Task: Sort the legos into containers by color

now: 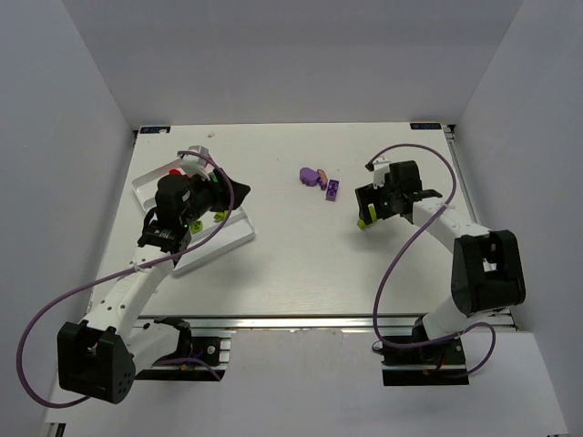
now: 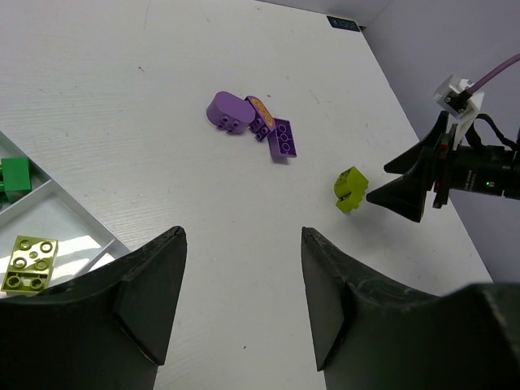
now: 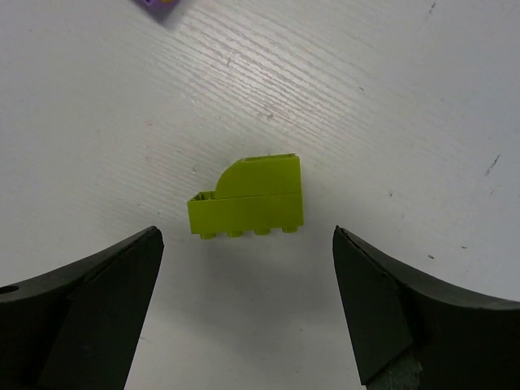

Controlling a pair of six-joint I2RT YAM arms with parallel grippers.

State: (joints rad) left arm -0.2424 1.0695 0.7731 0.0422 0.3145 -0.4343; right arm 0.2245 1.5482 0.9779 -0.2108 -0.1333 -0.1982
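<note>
A yellow-green lego (image 3: 248, 195) with a rounded top lies on its side on the white table, just beyond my right gripper (image 3: 246, 236). That gripper is open wide and holds nothing. The same lego (image 1: 364, 221) shows beside the right gripper (image 1: 369, 208) from above. My left gripper (image 2: 242, 236) is open and empty, hovering by the right end of the white tray (image 1: 232, 244). In the tray lie a flat yellow-green lego (image 2: 30, 262) and a green lego (image 2: 16, 175). On the table sit a rounded purple lego (image 2: 227, 111), an orange-topped lego (image 2: 260, 108) and a flat purple lego (image 2: 283, 136).
White walls close in the table on the left, back and right. A red lego (image 1: 176, 170) shows at the tray's far end, partly hidden by the left arm. The arms' purple cables (image 1: 401, 264) loop over the near part of the table.
</note>
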